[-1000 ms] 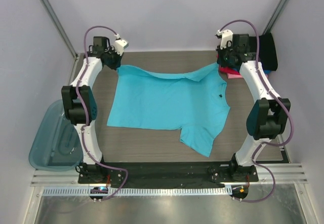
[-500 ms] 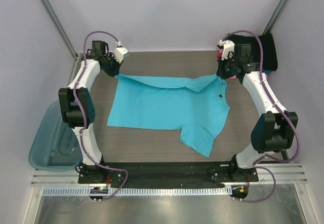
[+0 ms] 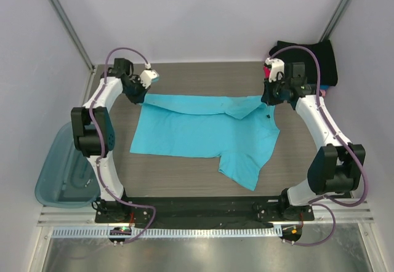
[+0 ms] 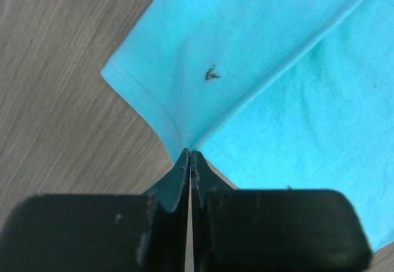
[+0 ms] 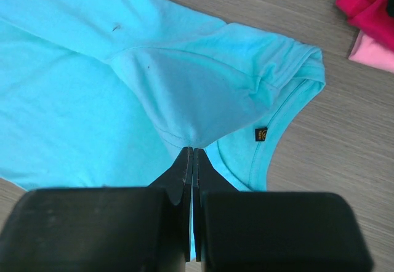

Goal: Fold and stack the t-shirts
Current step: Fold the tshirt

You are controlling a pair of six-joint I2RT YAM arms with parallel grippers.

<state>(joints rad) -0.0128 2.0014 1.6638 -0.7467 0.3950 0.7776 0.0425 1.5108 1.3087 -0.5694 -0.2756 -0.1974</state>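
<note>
Nearer than before: left hand (image 4: 190,159) and right hand (image 5: 192,155), each tight on far edge of one turquoise t-shirt (image 3: 203,130)

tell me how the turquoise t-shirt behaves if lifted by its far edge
Probably floppy: the turquoise t-shirt sags and folds over itself between the left hand and right hand. Likely light, as fingertip pinches hold its edge.

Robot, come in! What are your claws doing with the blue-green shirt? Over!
Left claw shut on turquoise t-shirt, hem corner. Right claw shut on its collar end. Far edge folded over. Other shirts piled far right, nothing in the way.
</note>
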